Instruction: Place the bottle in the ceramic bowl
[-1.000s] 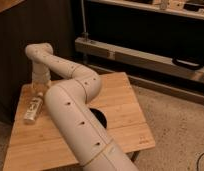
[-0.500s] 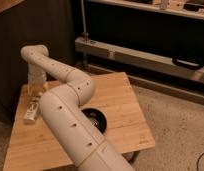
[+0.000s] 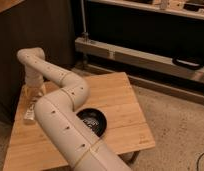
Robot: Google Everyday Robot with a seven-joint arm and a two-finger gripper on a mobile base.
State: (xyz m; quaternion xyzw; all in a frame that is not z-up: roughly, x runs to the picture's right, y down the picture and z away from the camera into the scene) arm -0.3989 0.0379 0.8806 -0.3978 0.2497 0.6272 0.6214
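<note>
The bottle [image 3: 30, 111], small and clear with a pale label, lies on the left edge of the wooden table [image 3: 120, 107]. My gripper [image 3: 34, 96] hangs straight down from the white wrist, right over the bottle's far end, and its jaws look open, low and close to the bottle. I cannot tell whether they touch it. The ceramic bowl [image 3: 93, 121], black and glossy, sits near the table's middle, to the right of the bottle. My forearm hides the bowl's left part.
My thick white arm [image 3: 65, 125] crosses the table from the front to the left edge. A dark wall stands behind the table at the left. A long metal rail [image 3: 145, 57] and a dark shelf unit run along the back right. Speckled floor lies at the right.
The elbow and forearm have swung left and nearer, uncovering more of the black bowl. The gripper stays over the bottle and sits slightly lower.
</note>
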